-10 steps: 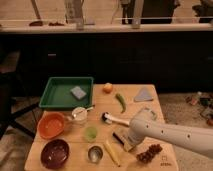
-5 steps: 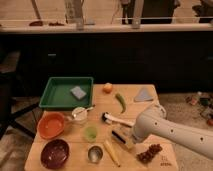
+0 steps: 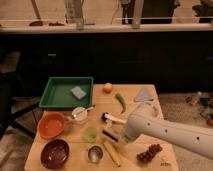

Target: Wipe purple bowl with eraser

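Observation:
The purple bowl (image 3: 55, 153) sits at the table's front left corner, glossy, dark and empty. A small dark block, which I take for the eraser (image 3: 109, 135), hangs at my gripper above the table's middle, right of a green cup. My white arm reaches in from the right, and its gripper (image 3: 121, 136) hangs low just right of that block, mostly hidden under the wrist. The gripper is shut. It seems to hold the eraser. It is well right of the purple bowl.
An orange bowl (image 3: 51, 125) stands behind the purple one. A green tray (image 3: 56, 94) holds a grey-blue sponge (image 3: 78, 92). A handled brush (image 3: 114, 118), white cup (image 3: 80, 114), green cup (image 3: 90, 133), metal cup (image 3: 95, 153), yellow vegetable (image 3: 112, 152), grapes (image 3: 150, 152), green pepper (image 3: 120, 102) and orange fruit (image 3: 107, 88) crowd the table.
The arm has shifted a little leftward and higher over the front middle of the table. The objects on the table have not moved.

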Controlling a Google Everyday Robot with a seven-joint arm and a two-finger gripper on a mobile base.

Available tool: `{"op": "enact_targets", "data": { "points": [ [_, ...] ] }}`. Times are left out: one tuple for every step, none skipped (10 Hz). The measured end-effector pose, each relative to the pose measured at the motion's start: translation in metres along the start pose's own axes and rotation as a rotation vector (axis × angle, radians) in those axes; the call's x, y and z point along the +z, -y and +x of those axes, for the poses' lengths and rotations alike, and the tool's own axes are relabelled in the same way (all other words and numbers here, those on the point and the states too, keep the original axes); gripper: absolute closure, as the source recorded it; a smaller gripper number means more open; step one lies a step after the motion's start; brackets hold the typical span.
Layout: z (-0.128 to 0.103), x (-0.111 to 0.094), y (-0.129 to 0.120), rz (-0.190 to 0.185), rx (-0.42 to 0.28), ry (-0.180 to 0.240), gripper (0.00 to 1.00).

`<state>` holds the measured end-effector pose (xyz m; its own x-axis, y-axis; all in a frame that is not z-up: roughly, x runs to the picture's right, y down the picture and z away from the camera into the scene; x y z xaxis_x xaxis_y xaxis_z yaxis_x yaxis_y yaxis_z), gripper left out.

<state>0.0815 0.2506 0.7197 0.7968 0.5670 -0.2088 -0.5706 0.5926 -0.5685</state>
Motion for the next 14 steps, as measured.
{"op": "enact_targets", "data": {
  "points": [
    [-0.014,-0.006,-0.014,0.006,-0.052,0.005,1.00],
    [-0.027,-0.012,-0.030,0.012,-0.109,0.008,1.00],
    [-0.035,-0.016,-0.044,0.015,-0.161,0.006,1.00],
    [-0.042,-0.018,-0.057,0.015,-0.203,0.004,1.00],
    [-0.054,-0.021,-0.077,0.011,-0.263,0.005,1.00],
    [-0.053,-0.021,-0.077,0.014,-0.268,0.002,1.00],
    [-0.052,-0.021,-0.076,0.018,-0.268,0.001,1.00],
    [-0.053,-0.021,-0.076,0.016,-0.267,0.002,1.00],
    [-0.054,-0.021,-0.077,0.016,-0.270,0.002,1.00],
    [-0.053,-0.021,-0.077,0.016,-0.269,0.002,1.00],
    [-0.053,-0.021,-0.076,0.017,-0.267,0.002,1.00],
    [-0.053,-0.021,-0.076,0.019,-0.271,0.001,1.00],
    [-0.055,-0.024,-0.074,0.031,-0.305,0.005,1.00],
    [-0.059,-0.030,-0.071,0.046,-0.361,0.008,1.00]
  ]
}}
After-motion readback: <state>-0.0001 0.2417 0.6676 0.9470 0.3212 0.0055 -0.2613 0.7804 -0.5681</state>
